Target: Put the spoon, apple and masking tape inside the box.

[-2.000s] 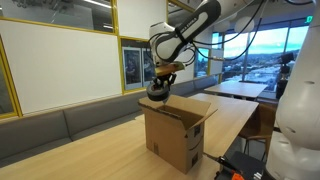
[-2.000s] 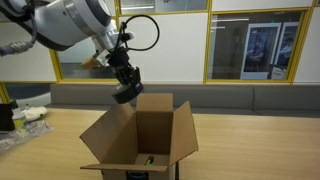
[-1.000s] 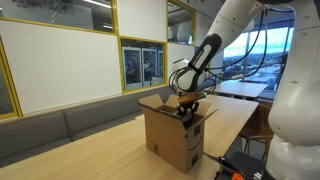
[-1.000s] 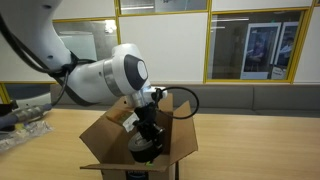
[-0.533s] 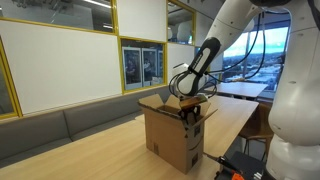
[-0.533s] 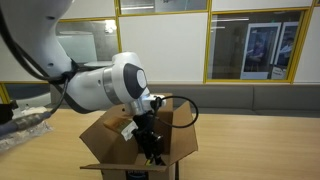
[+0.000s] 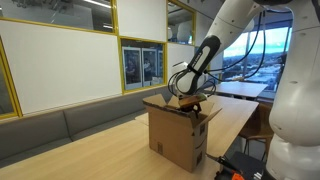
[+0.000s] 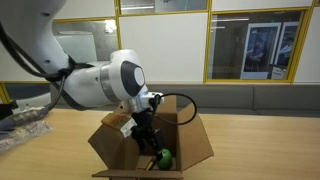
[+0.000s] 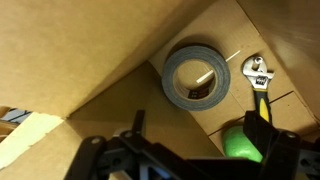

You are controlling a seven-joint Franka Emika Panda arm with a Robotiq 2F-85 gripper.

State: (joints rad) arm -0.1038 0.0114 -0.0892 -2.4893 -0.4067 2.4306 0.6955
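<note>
My gripper is down inside the brown cardboard box, open, with nothing between its fingers. In the wrist view a grey roll of masking tape lies flat on the box floor. The green apple rests beside my right finger, apart from the tape. A yellow-handled wrench-like tool lies right of the tape. The spoon is out of view. In an exterior view the apple shows inside the box, by my gripper. The box hides my fingers in an exterior view.
The box stands on a long wooden table. A grey bench runs along the windowed wall behind. Crumpled plastic and clutter lie at the table's end. A dark device with red parts sits by the table edge.
My jaws have opened and the tape now lies free on the box floor. The box has shifted a little.
</note>
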